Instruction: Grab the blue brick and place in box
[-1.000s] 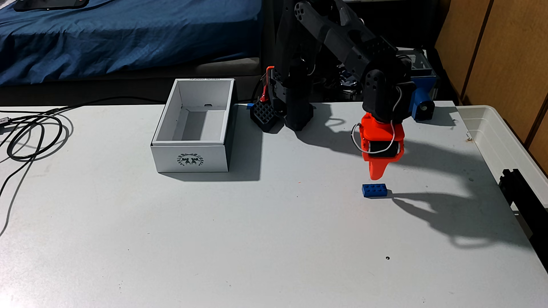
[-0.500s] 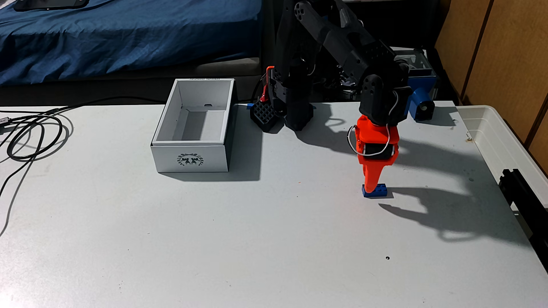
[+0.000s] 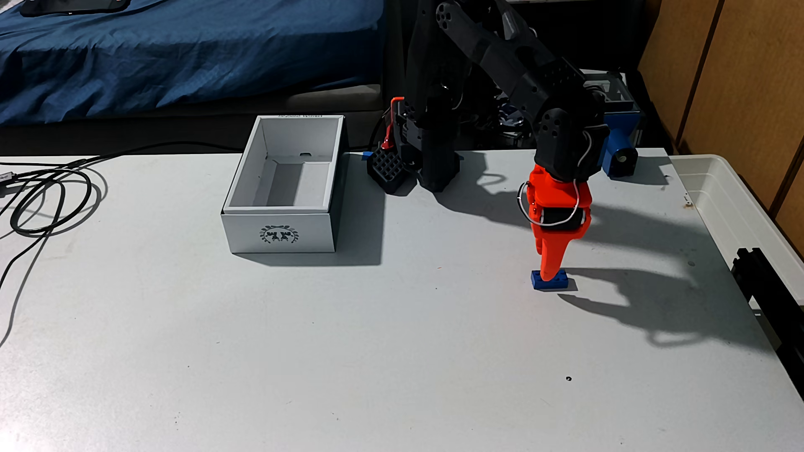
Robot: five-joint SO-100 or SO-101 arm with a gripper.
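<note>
A pale grey table (image 3: pixel 304 347), scuffed and dotted with small dark marks, in the fixed view. A white box (image 3: pixel 278 232) with a dark wreath emblem on its near face stands open toward the far edge. Well to the right of the box and nearer the camera lies a small blue brick (image 3: pixel 563 282), flat on the surface. Just right of the box's far corner stands the black base of the arm (image 3: pixel 437 169), with a black gridded block (image 3: pixel 387 167) against it. Far left of the box, black cables (image 3: pixel 48 202) lie looped. Far right of the box, a white tub (image 3: pixel 739 204) sits at the table's edge, possibly overhanging it.
</note>
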